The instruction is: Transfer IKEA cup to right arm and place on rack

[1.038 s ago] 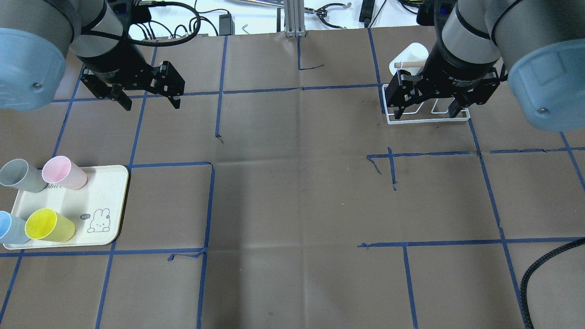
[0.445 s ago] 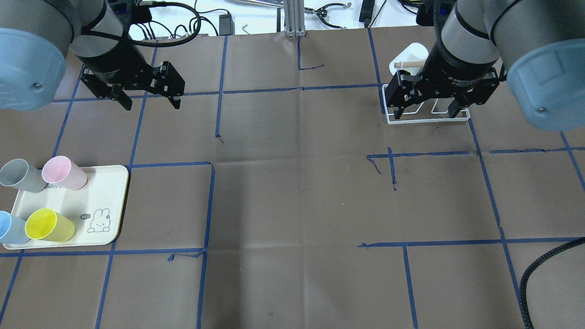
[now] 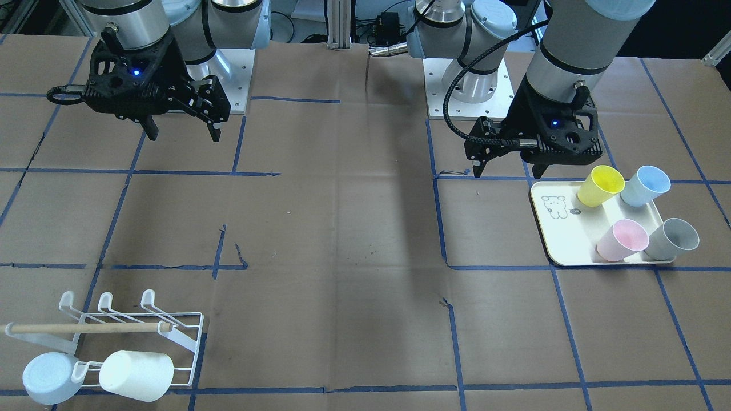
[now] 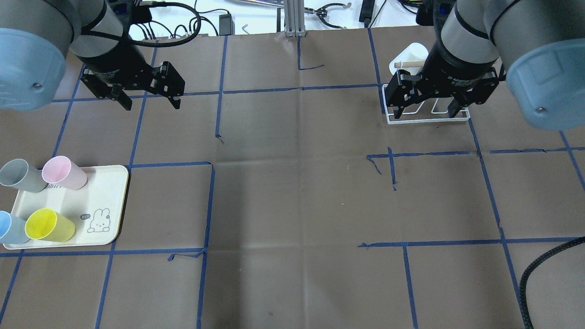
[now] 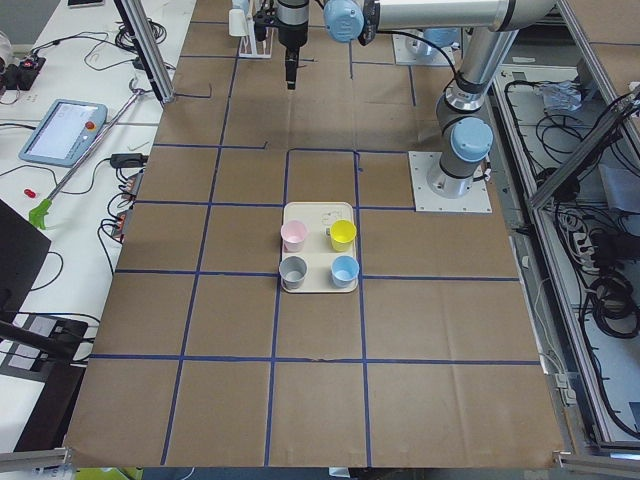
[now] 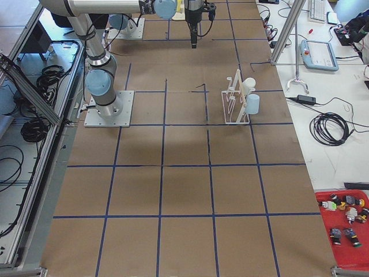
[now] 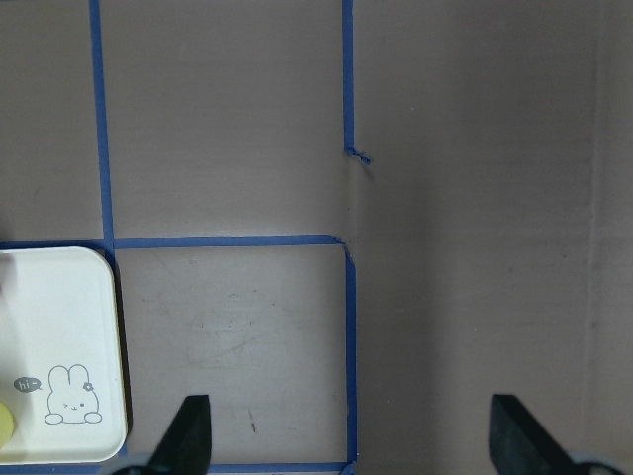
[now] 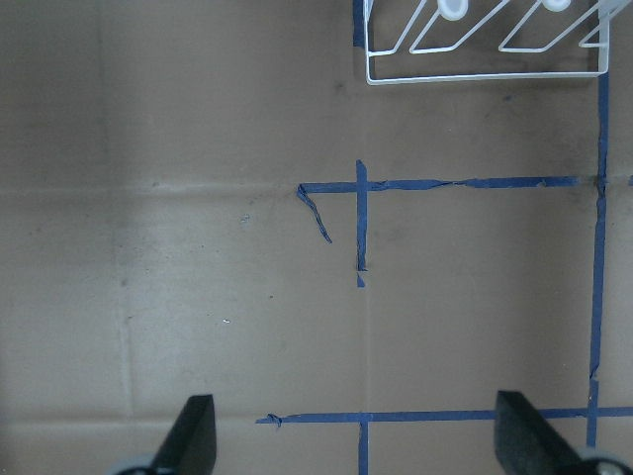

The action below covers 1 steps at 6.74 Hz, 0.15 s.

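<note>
Several cups stand on a cream tray [image 4: 107, 183] at the table's left: yellow [image 4: 48, 225], pink [image 4: 64, 172], grey [image 4: 20, 175] and blue [image 4: 9, 227]. The tray also shows in the front view [image 3: 551, 234]. My left gripper [image 4: 151, 106] hangs open and empty above the table, beyond the tray. My right gripper [image 4: 425, 114] is open and empty, above the table, short of the white wire rack [image 4: 429, 120]. The rack [image 3: 188, 337] holds a white cup [image 3: 137, 374] and a pale blue cup [image 3: 48, 377] under its wooden dowel [image 3: 85, 328].
Blue tape lines grid the brown table cover. A black cable [image 4: 544, 265] lies at the near right edge. Cables and gear lie beyond the table's far edge. The left wrist view shows the tray's corner [image 7: 59, 327]; the right wrist view shows the rack's edge [image 8: 485, 74].
</note>
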Tool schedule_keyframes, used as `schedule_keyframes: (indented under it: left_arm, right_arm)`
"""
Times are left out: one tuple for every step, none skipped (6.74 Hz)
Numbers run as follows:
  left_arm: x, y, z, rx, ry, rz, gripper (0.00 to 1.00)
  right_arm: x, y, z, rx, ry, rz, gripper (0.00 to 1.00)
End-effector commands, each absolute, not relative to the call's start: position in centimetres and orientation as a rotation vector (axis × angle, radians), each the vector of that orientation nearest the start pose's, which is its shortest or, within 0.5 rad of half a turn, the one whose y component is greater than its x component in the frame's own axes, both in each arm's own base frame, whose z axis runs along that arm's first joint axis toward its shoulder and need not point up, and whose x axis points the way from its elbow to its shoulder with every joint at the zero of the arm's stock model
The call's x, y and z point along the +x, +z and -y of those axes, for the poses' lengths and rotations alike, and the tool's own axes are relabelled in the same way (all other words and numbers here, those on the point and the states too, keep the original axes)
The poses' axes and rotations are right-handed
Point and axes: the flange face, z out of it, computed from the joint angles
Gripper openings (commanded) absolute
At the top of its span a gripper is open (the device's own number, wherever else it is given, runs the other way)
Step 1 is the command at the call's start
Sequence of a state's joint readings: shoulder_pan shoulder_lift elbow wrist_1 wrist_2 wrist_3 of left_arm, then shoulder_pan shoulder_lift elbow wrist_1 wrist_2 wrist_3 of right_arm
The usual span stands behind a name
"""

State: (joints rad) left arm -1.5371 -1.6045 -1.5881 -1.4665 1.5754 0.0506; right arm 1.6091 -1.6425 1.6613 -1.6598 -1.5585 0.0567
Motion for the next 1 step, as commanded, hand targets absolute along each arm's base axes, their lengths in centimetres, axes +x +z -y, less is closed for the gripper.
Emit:
schedule_keyframes:
  left_arm:
    - [-11.57, 47.25, 51.5, 0.026, -0.082, -3.135, 0.99]
  right_arm:
    - [15.24, 48.63, 46.25, 0.028, -0.109, -3.124, 1.0]
